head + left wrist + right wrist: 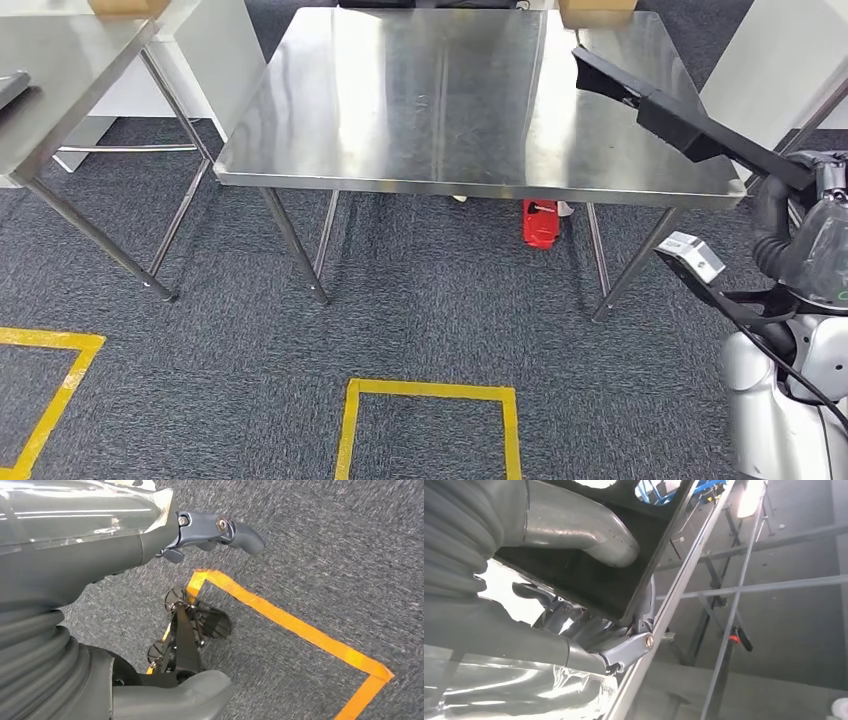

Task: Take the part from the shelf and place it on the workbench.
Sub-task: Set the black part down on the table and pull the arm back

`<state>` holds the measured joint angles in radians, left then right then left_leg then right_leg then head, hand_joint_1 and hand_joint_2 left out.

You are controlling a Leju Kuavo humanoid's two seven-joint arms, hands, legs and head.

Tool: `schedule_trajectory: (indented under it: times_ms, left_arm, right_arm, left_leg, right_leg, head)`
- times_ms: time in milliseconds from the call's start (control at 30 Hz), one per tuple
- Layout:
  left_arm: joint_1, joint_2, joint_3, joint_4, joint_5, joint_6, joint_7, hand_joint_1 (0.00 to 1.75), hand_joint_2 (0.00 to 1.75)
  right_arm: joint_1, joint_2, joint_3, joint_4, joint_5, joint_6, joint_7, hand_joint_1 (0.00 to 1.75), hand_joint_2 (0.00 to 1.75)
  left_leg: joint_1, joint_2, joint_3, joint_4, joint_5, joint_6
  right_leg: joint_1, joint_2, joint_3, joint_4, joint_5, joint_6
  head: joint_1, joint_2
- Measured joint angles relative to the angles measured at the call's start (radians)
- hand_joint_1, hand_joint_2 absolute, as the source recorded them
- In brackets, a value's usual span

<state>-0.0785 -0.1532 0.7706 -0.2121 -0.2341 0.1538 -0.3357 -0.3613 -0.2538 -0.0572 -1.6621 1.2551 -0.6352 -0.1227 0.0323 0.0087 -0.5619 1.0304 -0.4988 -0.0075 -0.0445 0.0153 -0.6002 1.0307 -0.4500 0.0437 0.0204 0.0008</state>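
- Dark grey carpet (430,320) underfoot, marked with yellow tape squares (430,392); one tape corner also visible in the left wrist view.
- Straight ahead, a stainless steel workbench (440,100) on thin metal legs, top bare and glossy with light reflections.
- To the far left, a second steel table (60,80) of similar build, well apart from the first.
- At the far edge of the workbench, one tan cardboard box (597,10), cut off by the frame.
- Under the workbench near the right legs, a small red object (540,222) on the floor; type unclear.
- Long black part (680,112), flat and angular, held out above the right end of the workbench, slanting from the robot's side up toward the bench's far right area; not touching the steel top as far as visible.
- Right hand (589,580) wrapped on the part: thick grey thumb pressed over the dark panel's face, darker fingers (574,625) curled beneath the edge, grip firm.
- Right wrist view pointing upward past the panel edge at grey ceiling and metal frame bars.
- Left hand (210,532) hanging low beside the body over the carpet, holding nothing, fingers open; exact spread hard to judge.
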Motion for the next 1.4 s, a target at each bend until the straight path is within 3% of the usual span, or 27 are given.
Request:
schedule_trajectory:
  times_ms: [67,133,167,200,233,300,367,400,467,533,633,667,700,733,800,833,900,1000,1033,1100,1167,1200,1233,1333,1400]
  left_arm:
    - [-0.002,0.000,0.000,0.000,-0.001,0.000,0.000,0.00,1.75]
    - [-0.002,0.000,0.000,0.000,-0.003,0.002,0.002,0.00,1.75]
    - [-0.002,0.000,0.000,0.000,-0.003,0.002,0.002,0.00,1.75]
    - [-0.002,0.000,0.000,0.000,-0.003,0.003,0.003,0.00,1.75]
    - [-0.001,0.000,0.000,0.001,-0.003,0.003,0.003,0.00,1.75]
    - [-0.002,0.003,0.000,0.001,-0.003,0.003,0.003,0.00,1.75]
    - [-0.002,0.006,0.000,0.001,-0.005,0.005,0.002,0.00,1.75]
    - [-0.003,0.007,0.000,0.002,-0.005,0.005,0.002,0.00,1.75]
    - [-0.003,0.005,0.000,0.002,-0.006,0.006,0.002,0.00,1.75]
    - [-0.003,0.003,0.000,0.002,-0.007,0.006,0.002,0.00,1.75]
    - [-0.003,0.000,0.000,0.002,-0.008,0.006,0.003,0.00,1.75]
    - [-0.003,-0.001,0.000,0.002,-0.009,0.006,0.003,0.00,1.75]
    - [-0.003,-0.002,0.000,0.002,-0.009,0.006,0.003,0.00,1.75]
    - [-0.003,-0.004,0.000,0.003,-0.009,0.006,0.003,0.00,1.75]
    - [-0.002,-0.005,0.000,0.003,-0.010,0.006,0.003,0.00,1.75]
    - [-0.002,-0.005,0.000,0.003,-0.010,0.006,0.004,0.00,1.75]
    - [-0.002,-0.004,0.000,0.003,-0.011,0.006,0.004,0.00,1.75]
    - [-0.003,-0.004,0.000,0.003,-0.011,0.006,0.004,0.00,1.75]
    - [-0.003,-0.005,0.000,0.003,-0.011,0.006,0.004,0.00,1.75]
    - [-0.002,-0.005,0.000,0.003,-0.011,0.006,0.003,0.00,1.75]
    - [0.000,-0.005,0.000,0.003,-0.011,0.006,0.003,0.00,1.75]
    - [0.001,-0.005,0.000,0.003,-0.011,0.006,0.003,0.00,1.75]
    - [0.002,-0.005,0.000,0.003,-0.011,0.006,0.003,0.00,1.75]
    - [0.003,-0.004,0.001,0.003,-0.010,0.006,0.003,0.00,1.75]
    - [0.002,-0.003,0.001,0.003,-0.009,0.006,0.002,0.00,1.75]
  right_arm:
    - [0.003,-0.003,-0.004,0.000,-0.004,0.000,-0.005,1.75,1.75]
    - [0.009,-0.003,-0.009,0.000,-0.008,0.000,-0.011,1.75,1.75]
    - [0.013,-0.003,-0.012,0.000,-0.009,0.000,-0.015,1.75,1.75]
    - [0.017,-0.003,-0.015,0.000,-0.011,0.000,-0.019,1.75,1.75]
    - [0.019,-0.003,-0.017,0.000,-0.012,0.000,-0.022,1.75,1.75]
    - [0.022,-0.003,-0.021,-0.001,-0.016,0.000,-0.027,1.75,1.75]
    - [0.026,-0.004,-0.025,-0.001,-0.019,0.000,-0.035,1.75,1.75]
    - [0.028,-0.004,-0.027,-0.002,-0.020,0.000,-0.039,1.75,1.75]
    - [0.032,-0.004,-0.033,-0.005,-0.018,0.000,-0.047,1.75,1.75]
    - [0.035,-0.006,-0.039,-0.008,-0.015,0.000,-0.053,1.75,1.75]
    - [0.041,-0.006,-0.044,-0.009,-0.013,0.000,-0.055,1.75,1.75]
    - [0.043,-0.006,-0.046,-0.009,-0.013,0.000,-0.055,1.75,1.75]
    - [0.045,-0.007,-0.047,-0.009,-0.013,0.000,-0.055,1.75,1.75]
    - [0.047,-0.007,-0.048,-0.009,-0.013,0.000,-0.055,1.75,1.75]
    - [0.047,-0.008,-0.048,-0.009,-0.014,0.000,-0.056,1.75,1.75]
    - [0.047,-0.009,-0.048,-0.008,-0.014,0.000,-0.056,1.75,1.75]
    - [0.046,-0.010,-0.047,-0.008,-0.015,0.000,-0.056,1.75,1.75]
    - [0.043,-0.011,-0.047,-0.009,-0.016,0.000,-0.055,1.75,1.75]
    - [0.042,-0.011,-0.047,-0.010,-0.016,0.000,-0.055,1.75,1.75]
    - [0.041,-0.011,-0.046,-0.010,-0.013,0.000,-0.055,1.75,1.75]
    - [0.037,-0.011,-0.045,-0.008,-0.010,0.000,-0.054,1.75,1.75]
    - [0.034,-0.011,-0.044,-0.006,-0.009,0.000,-0.053,1.75,1.75]
    - [0.030,-0.011,-0.043,-0.004,-0.008,0.000,-0.050,1.75,1.75]
    - [0.014,-0.011,-0.037,0.006,-0.004,0.000,-0.036,1.75,1.75]
    - [0.000,-0.011,-0.029,0.013,0.006,0.000,-0.024,1.75,1.75]
  left_leg:
    - [0.001,-0.001,-0.047,0.094,-0.046,-0.001]
    - [-0.004,-0.001,-0.128,0.232,-0.094,0.005]
    - [-0.007,-0.001,-0.159,0.276,-0.099,0.012]
    - [-0.013,-0.001,-0.171,0.281,-0.082,0.022]
    - [-0.020,-0.003,-0.163,0.245,-0.049,0.037]
    - [-0.042,-0.012,-0.111,0.115,0.028,0.081]
    - [-0.062,-0.012,-0.074,0.028,0.058,0.112]
    - [-0.066,-0.009,-0.069,0.016,0.056,0.116]
    - [-0.064,-0.005,-0.057,-0.007,0.061,0.111]
    - [-0.055,-0.002,-0.036,-0.033,0.070,0.105]
    - [-0.049,0.000,-0.024,-0.041,0.067,0.100]
    - [-0.047,0.001,-0.022,-0.041,0.064,0.096]
    - [-0.044,0.000,-0.019,-0.040,0.060,0.092]
    - [-0.040,0.000,-0.014,-0.039,0.055,0.086]
    - [-0.032,0.000,-0.004,-0.032,0.041,0.069]
    - [-0.031,0.000,-0.002,-0.026,0.033,0.061]
    - [-0.035,0.000,-0.001,-0.019,0.022,0.048]
    - [-0.031,0.001,0.000,-0.011,0.009,0.038]
    - [-0.028,0.001,-0.009,0.014,-0.006,0.033]
    - [-0.024,-0.002,-0.066,0.128,-0.056,0.023]
    - [-0.023,-0.002,-0.147,0.257,-0.093,0.018]
    - [-0.022,-0.002,-0.171,0.281,-0.085,0.018]
    - [-0.022,-0.002,-0.176,0.265,-0.058,0.020]
    - [-0.023,-0.006,-0.111,0.075,0.062,0.033]
    - [-0.028,-0.011,-0.083,0.003,0.084,0.038]
  right_leg:
    - [0.006,0.002,0.003,0.000,-0.002,-0.011]
    - [0.016,0.002,0.005,0.000,-0.007,-0.020]
    - [0.023,0.003,0.007,0.000,-0.009,-0.024]
    - [0.031,0.004,0.011,0.000,-0.011,-0.028]
    - [0.038,0.005,0.016,0.000,-0.014,-0.032]
    - [0.049,0.008,0.024,-0.001,-0.019,-0.039]
    - [0.054,0.010,0.026,-0.002,-0.024,-0.040]
    - [0.055,0.010,0.026,-0.004,-0.025,-0.039]
    - [0.055,0.007,0.026,-0.006,-0.028,-0.035]
    - [0.056,0.001,0.010,0.029,-0.044,-0.031]
    - [0.042,-0.002,-0.087,0.201,-0.104,-0.022]
    - [0.035,-0.003,-0.116,0.246,-0.114,-0.013]
    - [0.027,-0.004,-0.130,0.259,-0.108,-0.001]
    - [0.020,-0.006,-0.121,0.227,-0.085,0.015]
    - [0.007,-0.017,-0.062,0.090,-0.018,0.046]
    - [0.006,-0.020,-0.033,0.031,0.006,0.051]
    - [0.010,-0.022,-0.009,-0.015,0.018,0.037]
    - [0.007,-0.013,-0.002,-0.016,0.013,0.007]
    - [0.005,-0.012,0.003,-0.017,0.010,-0.001]
    - [0.005,-0.011,0.014,-0.017,0.002,-0.015]
    - [0.007,-0.011,0.021,-0.017,-0.005,-0.024]
    - [0.007,-0.010,0.026,-0.017,-0.008,-0.026]
    - [0.008,-0.008,0.031,-0.017,-0.012,-0.027]
    - [0.011,-0.003,0.048,-0.017,-0.027,-0.021]
    - [0.017,0.000,0.049,-0.020,-0.034,-0.010]
  head:
    - [-0.003,0.000]
    - [-0.006,0.000]
    - [-0.006,0.000]
    - [-0.006,0.000]
    - [-0.006,0.000]
    - [-0.004,0.000]
    - [-0.001,0.000]
    - [0.000,0.000]
    - [-0.001,0.000]
    - [0.000,0.000]
    - [0.001,0.000]
    - [0.000,0.000]
    - [0.000,0.000]
    - [0.000,0.000]
    - [0.002,0.000]
    - [0.004,0.000]
    - [0.005,0.000]
    - [0.002,0.000]
    - [0.002,0.000]
    - [0.000,0.000]
    - [-0.001,0.000]
    - [-0.001,0.000]
    - [-0.001,0.000]
    - [-0.002,0.000]
    - [-0.002,0.000]
